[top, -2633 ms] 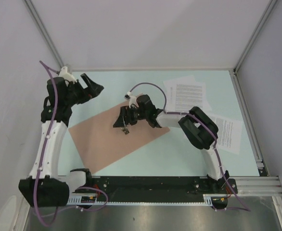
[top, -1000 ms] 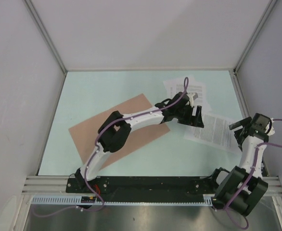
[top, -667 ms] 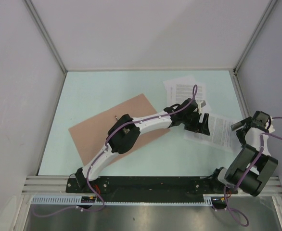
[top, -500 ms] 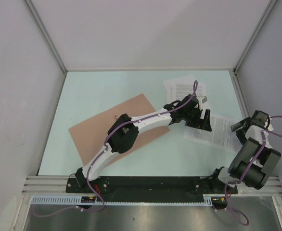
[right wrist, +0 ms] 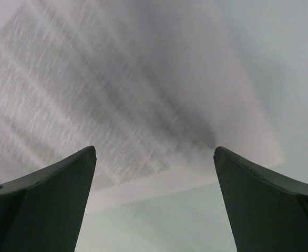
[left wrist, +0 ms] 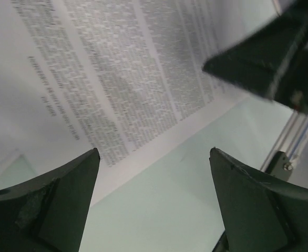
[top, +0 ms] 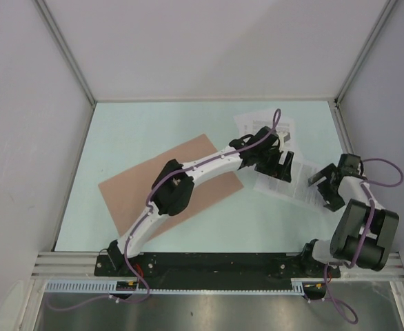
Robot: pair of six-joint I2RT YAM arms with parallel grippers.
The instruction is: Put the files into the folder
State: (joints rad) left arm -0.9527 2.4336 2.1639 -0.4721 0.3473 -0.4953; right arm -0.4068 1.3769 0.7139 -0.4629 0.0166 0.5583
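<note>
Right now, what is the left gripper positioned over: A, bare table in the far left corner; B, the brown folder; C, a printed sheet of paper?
C: the left gripper is open above a printed sheet, and the folder lies farther left, under that arm's elbow.

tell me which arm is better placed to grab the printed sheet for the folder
Left, probably. The open left gripper hovers over the printed sheet at its side nearer the folder, and that arm lies across the folder. The right gripper, also open, sits at the sheet's far side.
</note>
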